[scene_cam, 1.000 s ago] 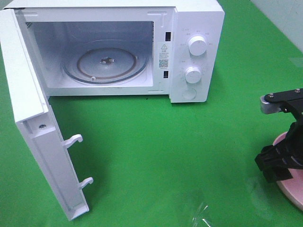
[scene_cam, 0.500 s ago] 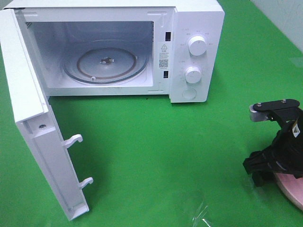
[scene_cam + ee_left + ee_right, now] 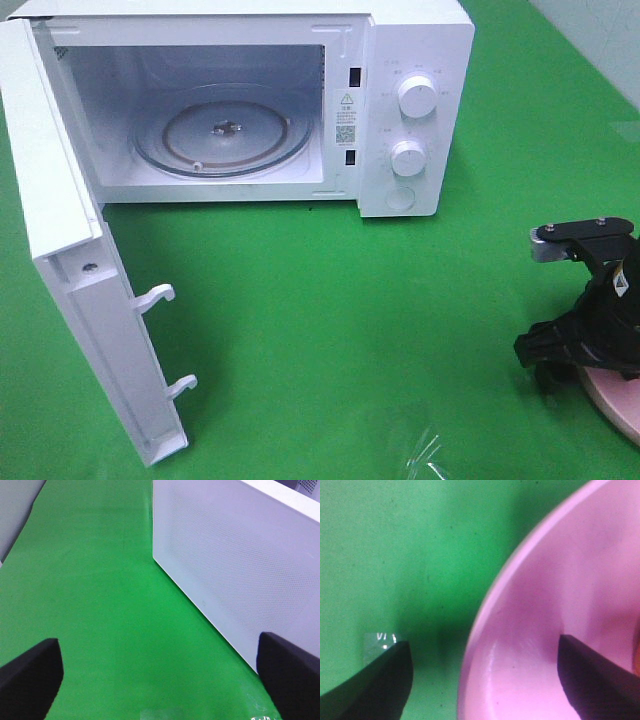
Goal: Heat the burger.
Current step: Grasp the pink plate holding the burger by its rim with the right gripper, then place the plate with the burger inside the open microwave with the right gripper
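Right gripper (image 3: 485, 680) straddled the pink plate (image 3: 545, 580) rim
Jaws spread to take it; the burger was hidden, likely on the plate. Left gripper (image 3: 160, 680), also spread, hung by the open microwave (image 3: 400, 100).

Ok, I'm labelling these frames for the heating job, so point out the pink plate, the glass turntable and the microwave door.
pink plate (image 3: 555, 595): right wrist view, bare inner surface.
glass turntable (image 3: 180, 141): exterior high view, left part of the disc.
microwave door (image 3: 50, 180): exterior high view, inner face, upper half.
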{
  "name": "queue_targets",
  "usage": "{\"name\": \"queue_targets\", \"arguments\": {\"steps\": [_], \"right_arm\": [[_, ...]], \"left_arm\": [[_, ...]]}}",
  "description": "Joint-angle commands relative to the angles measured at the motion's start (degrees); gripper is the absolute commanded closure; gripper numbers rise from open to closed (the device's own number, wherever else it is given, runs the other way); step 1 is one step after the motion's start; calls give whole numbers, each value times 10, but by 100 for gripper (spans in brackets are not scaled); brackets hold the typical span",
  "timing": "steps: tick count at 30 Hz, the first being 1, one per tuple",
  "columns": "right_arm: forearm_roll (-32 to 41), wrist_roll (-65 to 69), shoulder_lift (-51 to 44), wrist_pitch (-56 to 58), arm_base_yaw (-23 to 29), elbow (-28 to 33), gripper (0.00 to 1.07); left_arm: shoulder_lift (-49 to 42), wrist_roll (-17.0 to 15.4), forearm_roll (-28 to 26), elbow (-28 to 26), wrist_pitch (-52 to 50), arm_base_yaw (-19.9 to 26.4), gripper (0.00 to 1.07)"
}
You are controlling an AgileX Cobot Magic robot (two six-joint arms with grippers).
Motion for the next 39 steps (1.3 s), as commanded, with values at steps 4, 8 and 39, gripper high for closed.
{"name": "queue_targets", "arguments": {"steps": [4, 8, 39], "right_arm": [[-6, 6, 19, -5, -3, 2, 32], [-6, 13, 22, -5, -3, 2, 35], [-40, 40, 21, 32, 11, 2, 107]], "left_arm": [[-10, 1, -7, 1, -1, 1, 9], [-10, 1, -7, 1, -1, 1, 9], [-10, 1, -7, 1, -1, 1, 9]]}}
